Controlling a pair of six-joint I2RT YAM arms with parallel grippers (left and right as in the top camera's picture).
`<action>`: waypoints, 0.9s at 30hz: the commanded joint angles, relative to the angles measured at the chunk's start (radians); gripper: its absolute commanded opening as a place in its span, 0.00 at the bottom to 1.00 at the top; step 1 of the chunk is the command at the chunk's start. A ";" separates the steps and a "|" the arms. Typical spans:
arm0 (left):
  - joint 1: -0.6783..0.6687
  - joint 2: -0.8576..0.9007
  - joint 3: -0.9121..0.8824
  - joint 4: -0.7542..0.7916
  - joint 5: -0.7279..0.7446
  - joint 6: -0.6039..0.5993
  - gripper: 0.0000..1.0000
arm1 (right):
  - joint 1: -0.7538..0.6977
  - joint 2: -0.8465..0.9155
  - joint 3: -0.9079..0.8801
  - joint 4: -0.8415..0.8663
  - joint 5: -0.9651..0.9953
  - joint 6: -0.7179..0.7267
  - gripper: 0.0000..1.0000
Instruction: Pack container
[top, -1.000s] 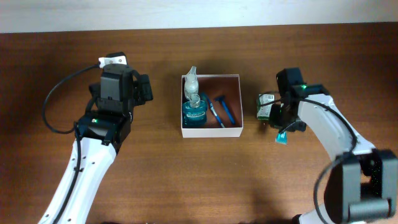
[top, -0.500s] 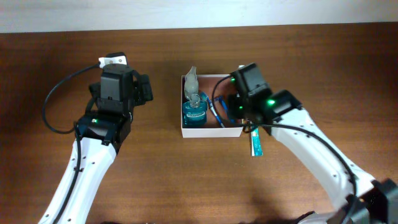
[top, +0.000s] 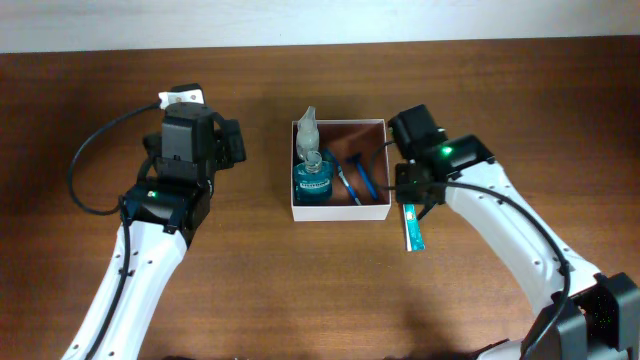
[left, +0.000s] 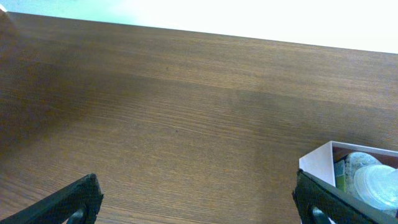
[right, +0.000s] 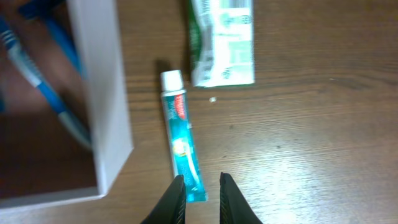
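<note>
1. The container (top: 340, 211) is set at the middle of the table. A blue bottle (top: 312, 182) is stood in its left part and blue-handled pieces (top: 356, 178) are laid toward its right.
2. A toothpaste tube (right: 181, 146) is laid on the table just outside the container's right wall. Its long axis runs parallel to that wall, with the cap at the far end.
3. A green-and-white carton (right: 225, 43) is seen just beyond the cap.
4. The right gripper (right: 199, 200) is held over the tube's near tail. Its fingers are narrowly apart and nothing is clasped. The container lies to its left.
5. The left gripper (left: 199, 199) is spread wide and empty, left of the container and well apart from the tube.
6. The right arm is judged the nearer. A grasp across the tube's width and a short carry leftward over the wall seem called for.
</note>
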 joint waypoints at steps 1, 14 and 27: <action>0.003 -0.008 0.010 0.002 -0.011 0.005 0.99 | -0.027 -0.026 -0.065 0.016 0.023 0.009 0.15; 0.003 -0.008 0.010 0.002 -0.011 0.005 0.99 | -0.032 -0.024 -0.228 0.186 -0.109 -0.083 0.61; 0.003 -0.008 0.010 0.002 -0.011 0.005 0.99 | -0.032 -0.022 -0.362 0.351 -0.142 -0.094 0.66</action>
